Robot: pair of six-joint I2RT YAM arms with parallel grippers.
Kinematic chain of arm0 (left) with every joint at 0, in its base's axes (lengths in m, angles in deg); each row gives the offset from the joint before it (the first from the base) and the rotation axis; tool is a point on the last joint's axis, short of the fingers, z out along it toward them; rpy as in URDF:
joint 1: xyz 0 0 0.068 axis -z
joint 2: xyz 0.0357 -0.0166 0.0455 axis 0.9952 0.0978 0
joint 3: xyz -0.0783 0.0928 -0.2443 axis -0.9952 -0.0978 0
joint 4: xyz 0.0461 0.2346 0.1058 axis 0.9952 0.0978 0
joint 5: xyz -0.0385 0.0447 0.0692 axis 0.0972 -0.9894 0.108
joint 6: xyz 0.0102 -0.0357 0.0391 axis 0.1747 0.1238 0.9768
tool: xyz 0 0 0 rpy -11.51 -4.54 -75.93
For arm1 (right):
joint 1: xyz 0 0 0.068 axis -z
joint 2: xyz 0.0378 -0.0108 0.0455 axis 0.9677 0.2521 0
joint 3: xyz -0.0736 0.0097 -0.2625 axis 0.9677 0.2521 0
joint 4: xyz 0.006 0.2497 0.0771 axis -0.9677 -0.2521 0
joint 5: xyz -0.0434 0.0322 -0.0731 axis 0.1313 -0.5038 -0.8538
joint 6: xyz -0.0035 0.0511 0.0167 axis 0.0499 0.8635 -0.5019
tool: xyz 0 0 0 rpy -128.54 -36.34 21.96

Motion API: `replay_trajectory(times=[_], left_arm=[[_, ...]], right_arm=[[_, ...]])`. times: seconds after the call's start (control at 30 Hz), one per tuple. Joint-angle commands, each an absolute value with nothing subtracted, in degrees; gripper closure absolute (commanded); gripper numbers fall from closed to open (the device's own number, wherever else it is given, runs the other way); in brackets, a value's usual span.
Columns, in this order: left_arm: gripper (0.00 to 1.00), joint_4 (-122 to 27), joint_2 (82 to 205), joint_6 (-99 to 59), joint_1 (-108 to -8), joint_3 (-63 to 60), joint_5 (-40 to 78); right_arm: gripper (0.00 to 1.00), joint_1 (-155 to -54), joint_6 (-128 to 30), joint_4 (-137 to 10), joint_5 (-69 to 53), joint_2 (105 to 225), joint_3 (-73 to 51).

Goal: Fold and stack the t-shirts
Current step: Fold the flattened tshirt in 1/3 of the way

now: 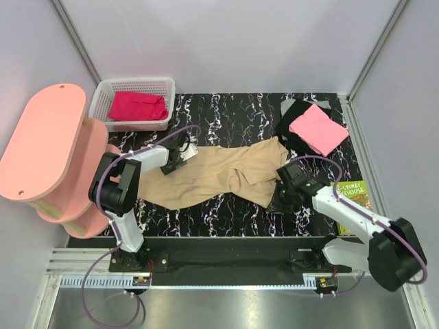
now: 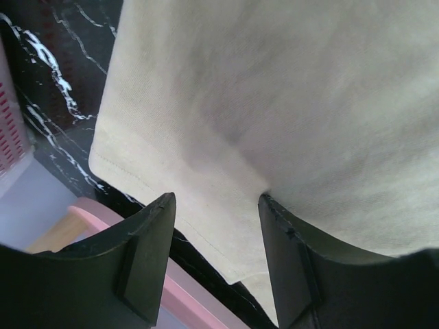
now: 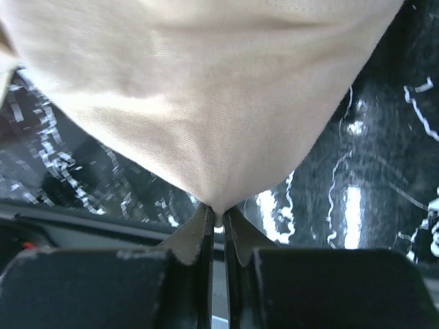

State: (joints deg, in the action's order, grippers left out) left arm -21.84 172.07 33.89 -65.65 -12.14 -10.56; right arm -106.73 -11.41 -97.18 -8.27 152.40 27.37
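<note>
Across the middle of the black marbled table (image 1: 233, 110) the tan-beige t-shirt (image 1: 206, 177) lies unfolded and rumpled, stretched slantwise from the left arm's side to the right arm's. I judge it is drawn out like this so that each arm can take one end and pull it flat before the first fold. At its near right end the right gripper (image 3: 216, 218) has its jaws pressed together on a small peak of the cloth, which fans out taut from the pinch (the wrist view shows hardly a gap between the fingers), so that corner is held. At the far left end the left gripper (image 2: 216, 205) stands with its jaws about half apart, astride the hemmed edge of the shirt. The cloth lies beneath the gap and nothing is pinched; whether the fingertips touch the fabric I cannot tell. Beyond the right gripper, in the far right corner, a folded pink t-shirt (image 1: 319, 129) rests on a black t-shirt (image 1: 293, 113), which reads as the stack already begun. A magenta-red t-shirt (image 1: 137, 106) sits crumpled in the white basket (image 1: 103, 101) at the far left, apparently waiting its turn. At the table's right edge lies a green paperback book (image 1: 357, 195), and a pink shelf (image 1: 41, 137) stands off the left side.
</note>
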Motion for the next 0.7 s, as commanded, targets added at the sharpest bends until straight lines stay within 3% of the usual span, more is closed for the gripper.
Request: replay_trajectory(times=[0.0, 0.2, 0.27, 0.47, 0.5, 0.57, 0.67], left_arm=[[0.43, -24.84, 172.68, 35.71, -67.77, -13.41, -11.26], [0.43, -25.55, 173.73, 38.26, -68.83, -11.03, -11.87], [0.43, -25.90, 174.09, 38.79, -68.83, -10.68, -11.96], [0.43, -27.75, 174.09, 40.63, -68.83, -11.12, -12.93], [0.43, -27.66, 174.00, 40.55, -68.83, -11.03, -12.84], [0.43, -27.66, 173.74, 40.55, -68.83, -11.29, -12.67], [0.43, -27.66, 172.86, 40.46, -68.83, -12.08, -12.58]], right_arm=[[0.93, -106.60, -8.60, -103.62, -6.20, 146.59, 27.87], [0.94, -106.68, -6.93, -111.00, -5.32, 138.68, 28.22], [0.99, -106.68, -7.19, -113.29, -5.93, 136.74, 27.61], [0.96, -106.68, -7.36, -124.36, -9.36, 131.99, 22.96], [0.88, -106.68, -7.28, -125.25, -9.97, 131.99, 21.21], [0.88, -106.68, -7.97, -126.66, -10.77, 132.51, 19.35], [0.59, -106.69, -8.42, -126.14, -12.96, 134.70, 15.57]])
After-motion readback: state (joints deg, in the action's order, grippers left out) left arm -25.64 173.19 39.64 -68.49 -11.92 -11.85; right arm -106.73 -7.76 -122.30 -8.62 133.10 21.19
